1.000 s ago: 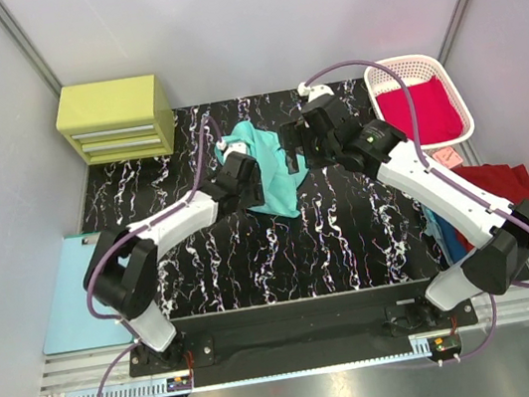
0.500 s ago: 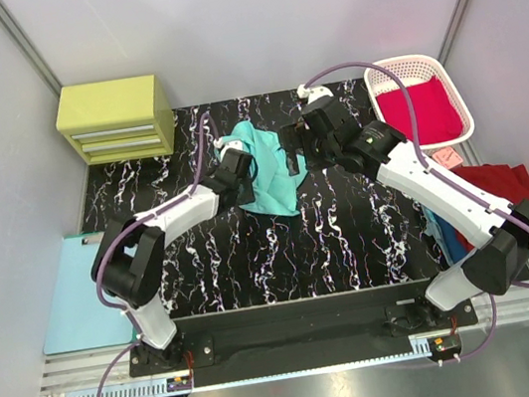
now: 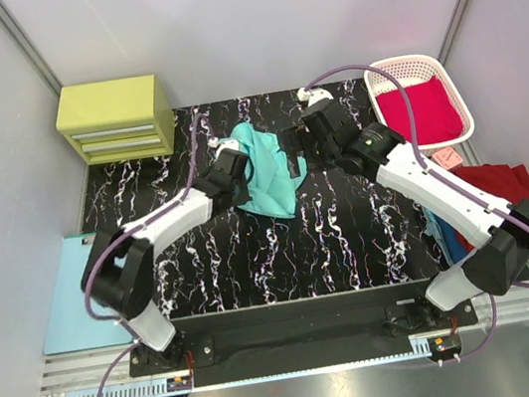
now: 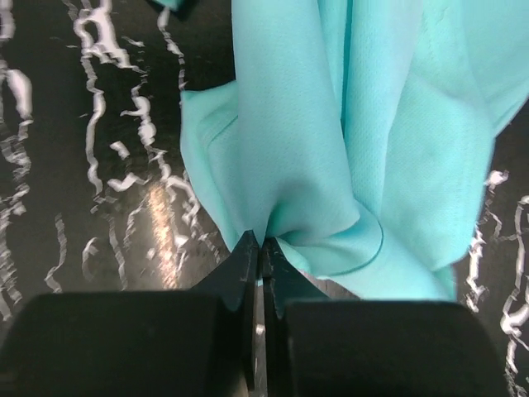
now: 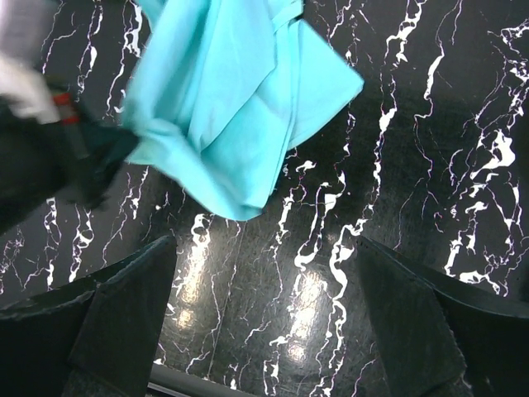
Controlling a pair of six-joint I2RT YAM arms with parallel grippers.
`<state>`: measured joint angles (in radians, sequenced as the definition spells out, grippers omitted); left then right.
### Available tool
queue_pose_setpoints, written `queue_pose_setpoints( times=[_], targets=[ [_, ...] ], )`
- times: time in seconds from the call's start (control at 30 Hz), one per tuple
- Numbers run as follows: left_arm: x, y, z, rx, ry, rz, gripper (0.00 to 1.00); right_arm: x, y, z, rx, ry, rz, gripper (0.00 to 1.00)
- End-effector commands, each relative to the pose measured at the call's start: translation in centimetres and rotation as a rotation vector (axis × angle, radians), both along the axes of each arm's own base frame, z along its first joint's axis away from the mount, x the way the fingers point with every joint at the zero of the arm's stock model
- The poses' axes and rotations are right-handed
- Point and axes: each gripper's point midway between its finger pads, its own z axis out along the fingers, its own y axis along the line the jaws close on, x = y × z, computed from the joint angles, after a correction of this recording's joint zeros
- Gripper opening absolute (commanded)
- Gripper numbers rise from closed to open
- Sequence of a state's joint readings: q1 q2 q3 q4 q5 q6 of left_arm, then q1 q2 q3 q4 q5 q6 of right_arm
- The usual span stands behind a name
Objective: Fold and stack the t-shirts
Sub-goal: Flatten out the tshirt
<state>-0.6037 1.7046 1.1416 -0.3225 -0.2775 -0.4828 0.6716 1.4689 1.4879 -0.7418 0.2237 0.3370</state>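
Observation:
A crumpled mint-teal t-shirt (image 3: 269, 165) lies at the back middle of the black marbled table (image 3: 254, 260). My left gripper (image 3: 237, 168) is at its left edge. In the left wrist view that gripper (image 4: 260, 246) is shut on a pinched fold of the mint-teal t-shirt (image 4: 347, 141). My right gripper (image 3: 294, 145) hovers at the shirt's right side, open. In the right wrist view it (image 5: 264, 241) holds nothing, with the mint-teal t-shirt (image 5: 235, 107) ahead of the fingers. A crimson t-shirt (image 3: 419, 111) fills the basket. A dark red t-shirt (image 3: 499, 186) and a blue one (image 3: 437, 228) lie at the right edge.
The white lattice basket (image 3: 404, 62) stands at the back right. A yellow-green drawer unit (image 3: 116, 118) sits at the back left. A pale blue clipboard (image 3: 71, 300) lies off the table's left side.
My left gripper has shut on the mint-teal shirt's left edge, and its arm has shifted slightly left. The right gripper has stayed open and almost still.

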Motion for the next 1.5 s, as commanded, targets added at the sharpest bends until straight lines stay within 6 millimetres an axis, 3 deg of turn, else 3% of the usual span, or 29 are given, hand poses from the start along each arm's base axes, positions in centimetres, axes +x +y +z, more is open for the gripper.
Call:
queue_pose_setpoints(
  times=[0.0,0.03,0.13,0.17,0.3,0.47,0.63,0.77,0.9,1.1,1.3,1.47],
  targets=[
    [-1.6,3.0,6.8,-0.022,-0.128,0.087,0.0,0.7,0.6,0.5,0.028,-0.038,-0.006,0.96],
    [-2.2,3.8,9.3,-0.045,-0.179,0.105,0.0,0.6,0.7,0.0,0.03,-0.028,-0.004,0.96],
    [-3.9,6.2,11.6,-0.018,-0.21,0.147,0.0,0.6,1.2,-0.8,0.047,-0.013,0.007,0.96],
    [-4.5,7.3,13.5,-0.023,-0.256,0.176,0.0,0.5,1.6,-1.0,0.056,-0.008,0.018,0.96],
    [-6.2,10.1,16.3,0.021,-0.298,0.225,0.0,0.6,3.0,-2.9,0.066,0.045,0.061,0.95],
    [-6.9,12.5,19.7,0.067,-0.356,0.292,0.0,-0.3,5.5,-5.7,0.115,0.159,0.135,0.9],
    [-7.3,13.3,18.9,0.106,-0.341,0.303,0.0,-3.8,9.2,-9.3,0.106,0.271,0.279,0.88],
    [-7.3,13.1,17.5,0.111,-0.311,0.31,0.0,-9.0,12.7,-12.3,0.08,0.374,0.415,0.86],
    [-7.2,13.1,17.3,0.111,-0.308,0.316,0.0,-12.8,14.9,-14.2,0.063,0.425,0.499,0.85],
    [-6.9,13.0,17.3,0.121,-0.307,0.31,0.0,-13.9,16.3,-16.4,0.057,0.476,0.521,0.83],
    [-7.2,12.9,17.3,0.111,-0.306,0.299,0.0,-12.6,17.0,-18.4,0.031,0.453,0.495,0.82],
    [-7.5,13.1,17.3,0.113,-0.307,0.293,0.0,-11.4,19.5,-20.0,0.052,0.459,0.5,0.82]
  ],
)
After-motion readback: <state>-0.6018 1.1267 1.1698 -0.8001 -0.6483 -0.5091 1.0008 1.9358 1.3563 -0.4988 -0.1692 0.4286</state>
